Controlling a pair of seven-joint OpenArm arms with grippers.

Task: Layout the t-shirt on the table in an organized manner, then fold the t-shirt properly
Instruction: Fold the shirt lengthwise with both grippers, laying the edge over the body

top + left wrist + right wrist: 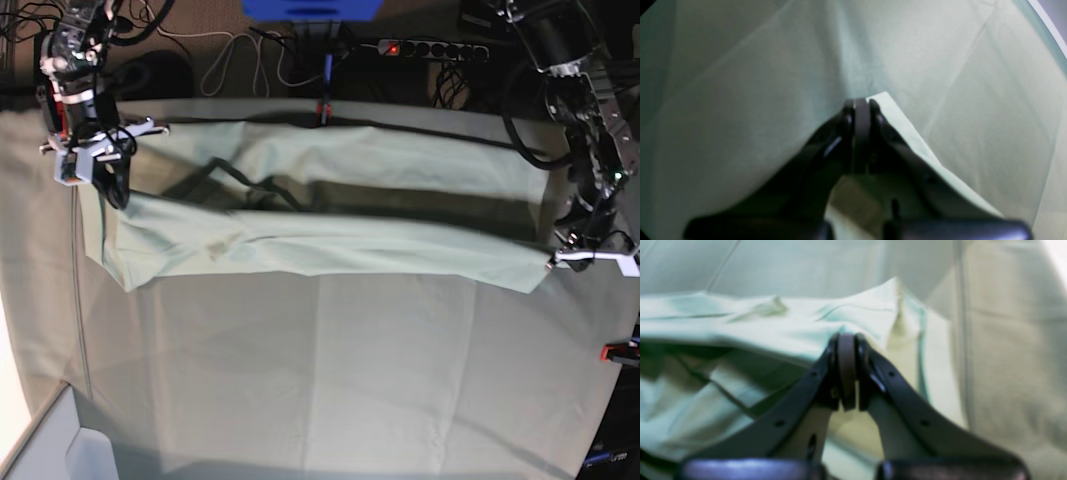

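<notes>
Now pinching the t-shirt [320, 240] at both ends: left gripper [862, 103] and right gripper [846, 340] each clamping fabric, stretching it across the table [320, 380].

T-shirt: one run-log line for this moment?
t-shirt: held stretched over table | left gripper: shut on t-shirt | right gripper: shut on t-shirt

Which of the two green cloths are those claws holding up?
The paler mint t-shirt, stretched between both claws; the greyer creased cloth stays flat, covering the table.
</notes>
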